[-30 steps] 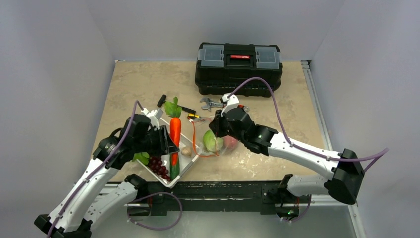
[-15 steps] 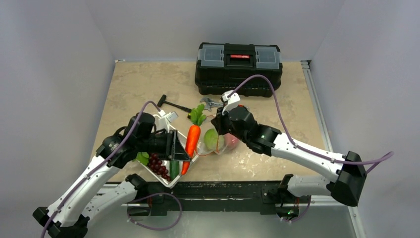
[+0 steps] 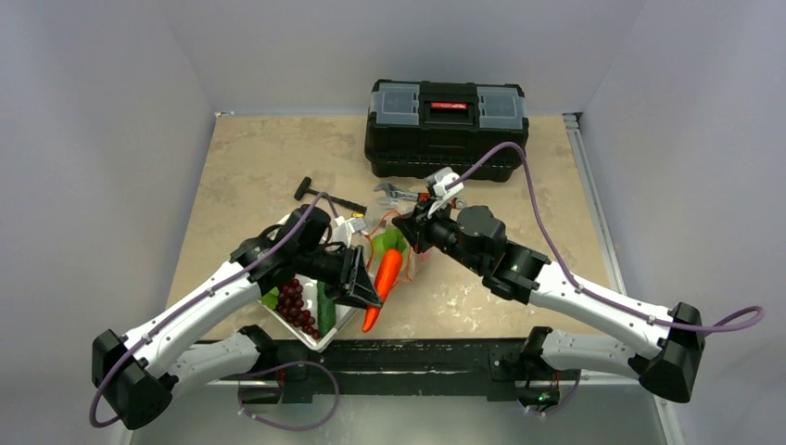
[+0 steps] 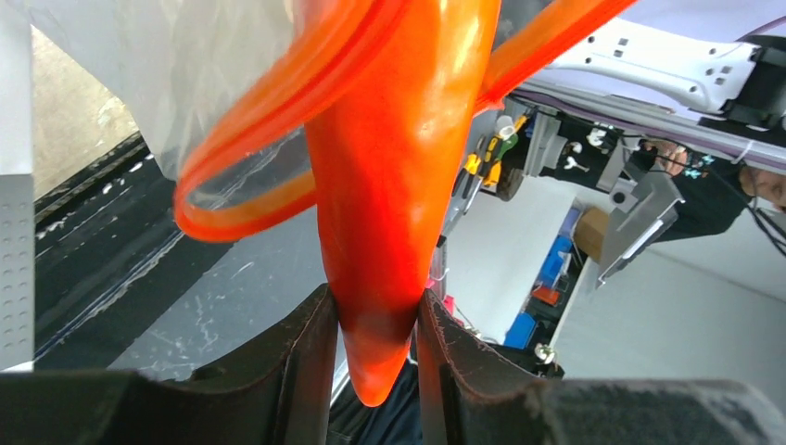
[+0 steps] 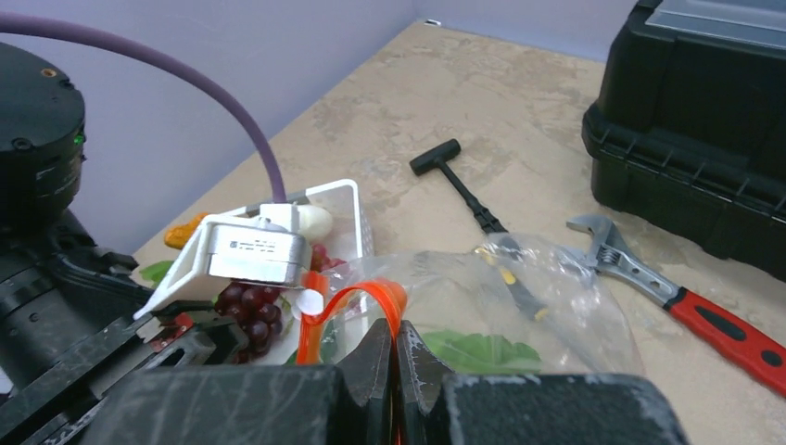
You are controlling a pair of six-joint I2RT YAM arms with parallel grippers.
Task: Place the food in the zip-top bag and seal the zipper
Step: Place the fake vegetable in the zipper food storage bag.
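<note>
My left gripper is shut on the pointed end of the red-orange carrot. The carrot's leafy top points into the mouth of the clear zip-top bag. In the left wrist view the red-orange zipper loops around the carrot. My right gripper is shut on the zipper and holds the mouth up. Green leaves show through the bag. Grapes and the cucumber lie in the white basket.
A black toolbox stands at the back. A black hammer and a red-handled wrench lie on the table behind the bag. The table's front edge is just below the basket.
My left gripper has carried the carrot right and down from over the basket to the bag's mouth. My right gripper has turned, pulling the bag's mouth up.
</note>
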